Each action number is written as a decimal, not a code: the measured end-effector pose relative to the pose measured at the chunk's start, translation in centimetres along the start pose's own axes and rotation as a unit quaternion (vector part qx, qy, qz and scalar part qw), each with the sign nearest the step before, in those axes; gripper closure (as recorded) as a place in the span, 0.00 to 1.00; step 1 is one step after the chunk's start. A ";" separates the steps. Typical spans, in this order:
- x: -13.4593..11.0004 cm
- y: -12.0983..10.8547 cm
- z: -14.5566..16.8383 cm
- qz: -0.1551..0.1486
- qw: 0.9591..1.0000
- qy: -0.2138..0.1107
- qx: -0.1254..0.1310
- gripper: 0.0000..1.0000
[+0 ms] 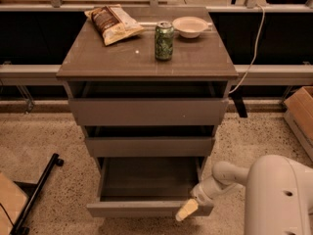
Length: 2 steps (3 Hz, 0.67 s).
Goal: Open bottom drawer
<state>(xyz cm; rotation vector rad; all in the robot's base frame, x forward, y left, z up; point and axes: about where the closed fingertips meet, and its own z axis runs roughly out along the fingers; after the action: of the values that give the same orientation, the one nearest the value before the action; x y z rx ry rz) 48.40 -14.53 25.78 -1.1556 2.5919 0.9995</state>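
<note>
The gripper (187,210) sat at the bottom drawer (132,208) front's right corner, its closure impossible to tell; off-centre pulling could skew and jam it.

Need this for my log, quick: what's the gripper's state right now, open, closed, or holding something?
The gripper is at the right end of the front panel of the pulled-out bottom drawer. Whether it is open or closed cannot be told.
</note>
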 end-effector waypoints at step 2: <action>1.4 -2.2 3.8 0.024 0.998 0.052 -0.038 0.13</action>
<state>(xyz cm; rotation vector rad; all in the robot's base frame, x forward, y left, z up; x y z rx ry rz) 48.42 -14.05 21.21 -1.1986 2.6950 1.0845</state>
